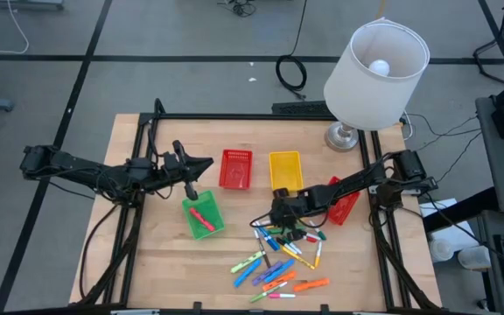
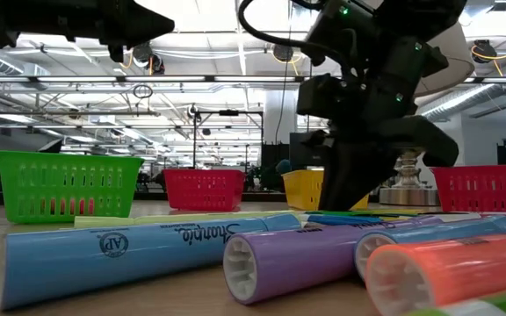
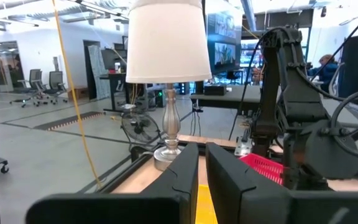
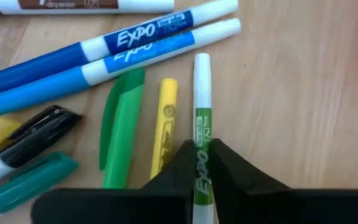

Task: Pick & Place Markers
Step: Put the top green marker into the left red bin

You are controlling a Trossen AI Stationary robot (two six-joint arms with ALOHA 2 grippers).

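Observation:
Several capped markers (image 1: 283,258) in blue, green, yellow, orange, pink and purple lie loose on the wooden table's near right part. My right gripper (image 4: 202,149) is down in the far end of this pile (image 1: 280,213), shut on a green-and-white marker (image 4: 202,87). Beside it lie a yellow marker (image 4: 165,124), a green one (image 4: 122,124) and two blue ones (image 4: 110,59). A red marker (image 1: 201,216) lies in the green basket (image 1: 213,223). My left gripper (image 1: 204,164) hangs shut and empty above the table, between the green and red baskets. My right gripper pinches the green-and-white marker between its two fingers at the green labelled part of the barrel (image 4: 202,124). The fingers come from above, one on each side of the barrel. The marker lies level among the others, its white end (image 4: 202,62) pointing away from the fingers.
A red basket (image 1: 235,168) and a yellow basket (image 1: 286,170) stand at the table's middle far side. Another red basket (image 1: 346,206) sits under my right arm. A lamp (image 1: 374,66) stands at the far right corner. Bare wood shows at the near left.

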